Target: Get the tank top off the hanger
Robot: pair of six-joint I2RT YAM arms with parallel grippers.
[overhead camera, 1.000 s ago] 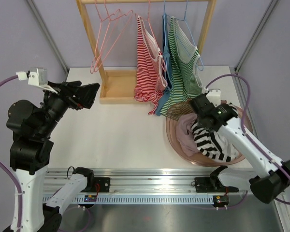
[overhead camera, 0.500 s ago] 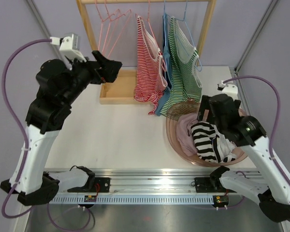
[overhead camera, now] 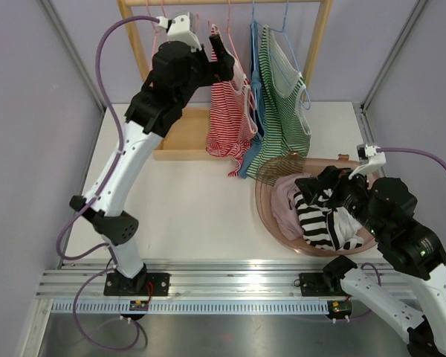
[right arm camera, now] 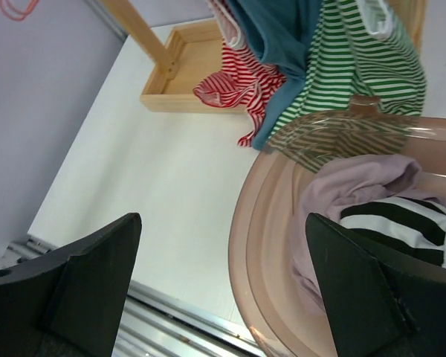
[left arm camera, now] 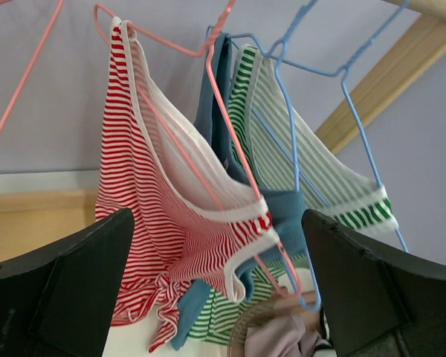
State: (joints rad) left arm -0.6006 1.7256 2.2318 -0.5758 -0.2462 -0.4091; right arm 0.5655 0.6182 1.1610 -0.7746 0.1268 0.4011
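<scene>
From above: find the left gripper (overhead camera: pixel 221 59) high at the wooden rack (overhead camera: pixel 137 44) on the far edge of the counter, nosed in beside the shoulder of the red striped tank top (overhead camera: pixel 227 119). Note the blue top (overhead camera: pixel 253 123) and the green striped top (overhead camera: pixel 282 97) crowding just beside it, toward the far right corner. Over by the right edge, spot the right gripper (overhead camera: pixel 317 186) hovering above the pink basin (overhead camera: pixel 264 197) and its heap of clothes, with a black-and-white striped piece (overhead camera: pixel 316 219) on top.

Left wrist view: wide-open jaws, nothing between them but air, framing the red top dead centre. Pick out the shoulder strap (left arm camera: pixel 126 67) riding the sloped arm of the pink hanger (left arm camera: pixel 236 145). Best bet, judging from here: close on that strap near the shoulder, cloth only and no wire, then draw it down the slope and off the end. Keep clear of the blue hanger (left arm camera: pixel 293 171) right alongside, which looks easy to snag.

Right wrist view: fingers (right arm camera: pixel 82 282) well apart here too, holding nothing, looking past the basin rim to the hanging hems. Probably worth bringing this one up to steady the wire while the strap slides.
</scene>
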